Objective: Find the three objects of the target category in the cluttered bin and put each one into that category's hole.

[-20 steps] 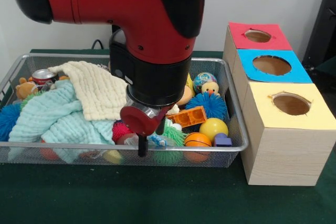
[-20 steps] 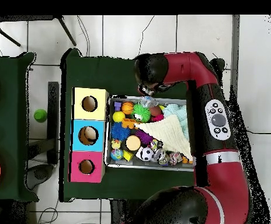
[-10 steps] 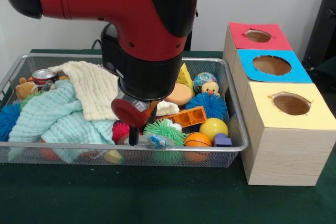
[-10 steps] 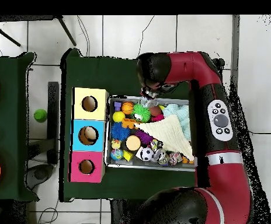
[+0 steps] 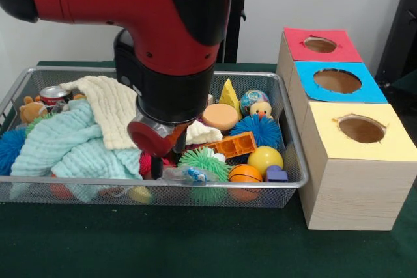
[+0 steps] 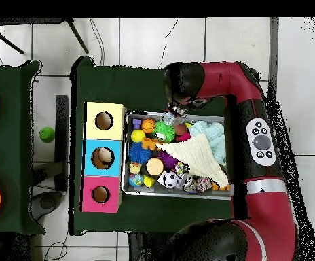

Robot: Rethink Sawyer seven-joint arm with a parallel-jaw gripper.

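Front view, orange brick (image 5: 232,144) lengthwise left-right, pincer (image 5: 156,166) beside

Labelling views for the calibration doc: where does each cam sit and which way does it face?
Front view: low, across the table from the robot, facing it over the wire bin and three-hole box; the red arm fills the top, gripper hovering above the clutter.
Overhead view: above, looking straight down, robot base at the bottom; the arm curves up the right side to the bin.
Shared: bin, box, cream cloth, arm.
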